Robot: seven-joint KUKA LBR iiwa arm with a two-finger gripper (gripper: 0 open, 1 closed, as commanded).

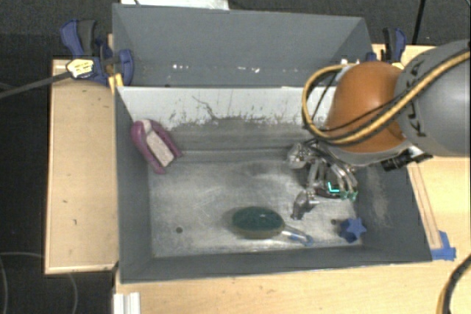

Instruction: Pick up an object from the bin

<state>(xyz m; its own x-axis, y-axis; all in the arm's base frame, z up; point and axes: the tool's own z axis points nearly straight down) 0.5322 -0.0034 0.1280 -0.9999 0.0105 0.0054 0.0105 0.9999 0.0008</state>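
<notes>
Camera view looks down on the grey bin (235, 40), where the arm (441, 103) reaches in from the right with its orange cover (364, 103) and looped cables (312, 105) above the far right part of the floor. The gripper (309, 201) hangs low over bare floor at right of centre. Whether it is released or clenched I cannot tell, and nothing can be made out in its grasp.

Two things lie close to it. A dark green oval (256, 220) rests flat near the near wall, just left of the gripper, with a clear stem running right from it. A small blue piece (352, 229) sits to the gripper's near right, close to the right wall. Either could be the pick; the gripper is over neither.

A purple block (154, 143) leans in the far left corner, well apart from the rest, probably propped by the sloping wall. The oval, lying in the open, looks the easier target, since the blue piece sits close to the wall.
</notes>
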